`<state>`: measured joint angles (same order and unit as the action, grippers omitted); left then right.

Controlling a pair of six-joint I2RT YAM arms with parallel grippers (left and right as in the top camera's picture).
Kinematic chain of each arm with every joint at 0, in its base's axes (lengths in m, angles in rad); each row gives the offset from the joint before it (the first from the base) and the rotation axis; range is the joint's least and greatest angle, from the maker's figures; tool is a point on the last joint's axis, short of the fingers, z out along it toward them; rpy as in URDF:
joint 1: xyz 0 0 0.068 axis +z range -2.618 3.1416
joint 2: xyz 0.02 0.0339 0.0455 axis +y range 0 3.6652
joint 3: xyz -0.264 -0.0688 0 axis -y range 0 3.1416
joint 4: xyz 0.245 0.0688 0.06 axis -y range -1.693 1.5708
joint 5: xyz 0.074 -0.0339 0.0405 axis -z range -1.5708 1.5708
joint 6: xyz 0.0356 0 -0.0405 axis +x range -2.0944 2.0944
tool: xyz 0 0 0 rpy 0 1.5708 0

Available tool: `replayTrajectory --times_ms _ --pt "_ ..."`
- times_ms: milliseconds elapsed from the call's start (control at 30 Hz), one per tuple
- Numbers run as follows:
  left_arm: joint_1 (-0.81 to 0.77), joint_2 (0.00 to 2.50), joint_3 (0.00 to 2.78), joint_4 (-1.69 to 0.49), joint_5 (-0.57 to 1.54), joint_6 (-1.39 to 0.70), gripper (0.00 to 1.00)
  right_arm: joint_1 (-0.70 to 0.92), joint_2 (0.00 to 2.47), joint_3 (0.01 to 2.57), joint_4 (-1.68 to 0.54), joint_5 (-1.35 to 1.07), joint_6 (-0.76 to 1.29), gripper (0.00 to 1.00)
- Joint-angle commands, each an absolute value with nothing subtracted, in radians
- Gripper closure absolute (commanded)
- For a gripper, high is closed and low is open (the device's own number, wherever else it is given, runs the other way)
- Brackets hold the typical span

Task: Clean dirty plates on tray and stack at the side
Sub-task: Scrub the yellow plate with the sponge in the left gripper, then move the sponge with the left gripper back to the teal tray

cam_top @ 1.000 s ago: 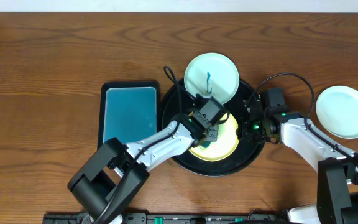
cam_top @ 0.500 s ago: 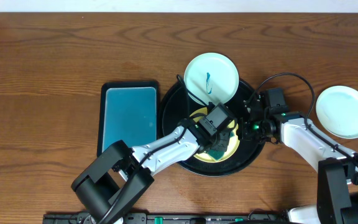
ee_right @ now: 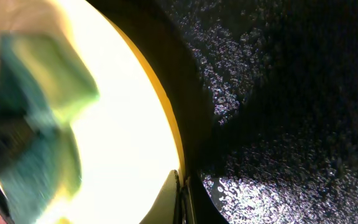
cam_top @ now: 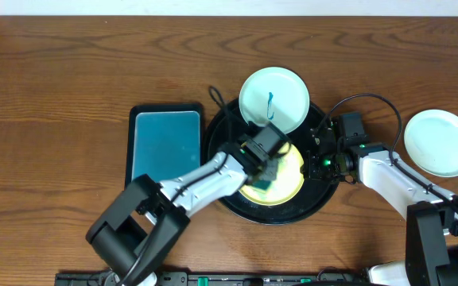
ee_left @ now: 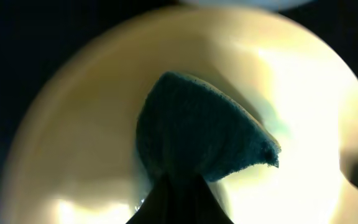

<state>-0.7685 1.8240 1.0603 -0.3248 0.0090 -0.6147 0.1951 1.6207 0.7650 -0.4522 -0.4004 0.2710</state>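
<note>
Your left gripper (cam_top: 267, 163) is pinching a teal sponge (ee_left: 197, 134) and pressing it onto the yellow plate (cam_top: 293, 171). That plate lies inside the black tray (cam_top: 302, 208). Your right gripper (cam_top: 324, 163) is at the right side of the tray. Its jaws look squeezed onto the yellow plate's rim to hold it in place.

Here is what could go wrong. If you rub hard, the plate may slip out of that thin pinch and slide around in the tray. If the sponge swings too far toward the top of the tray, it may bump the marked mint plate (cam_top: 273, 99). That plate sits across the tray's top rim and could tip off. The sponge looks held by one end only, so it may fold up or pull free.

From above you can see where the plates are. There is the marked one on the top rim and another mint plate (cam_top: 440, 143) on the table, well apart to the right of the tray. But from there the arm hides most of the sponge. The left wrist view shows the sponge touching the yellow plate. Only the right wrist view shows the pinch on the rim. No view shows whether a dark mark is under the sponge.
</note>
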Motion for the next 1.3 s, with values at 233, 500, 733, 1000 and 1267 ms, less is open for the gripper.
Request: replayTrajectory --times_ms 233,500,733,1000,1267 --pt "-0.697 1.694 1.040 -0.394 0.028 -0.527 0.92 0.198 1.617 0.760 -0.464 -0.371 0.277 0.91" --pt "-0.646 1.477 1.040 -0.578 -0.107 -0.520 0.92 0.198 1.617 0.760 -0.439 -0.371 0.277 0.63" --pt "-0.482 1.453 1.038 -0.657 -0.147 -0.517 0.92 0.198 1.617 0.756 -0.399 -0.371 0.277 0.70" --pt "-0.342 1.484 1.028 -0.689 -0.147 -0.516 0.92 0.211 1.617 0.756 -0.404 -0.378 0.277 0.78" --pt "-0.268 1.566 1.011 -0.691 -0.143 -0.516 0.92 0.236 1.617 0.755 -0.411 -0.378 0.292 0.81"
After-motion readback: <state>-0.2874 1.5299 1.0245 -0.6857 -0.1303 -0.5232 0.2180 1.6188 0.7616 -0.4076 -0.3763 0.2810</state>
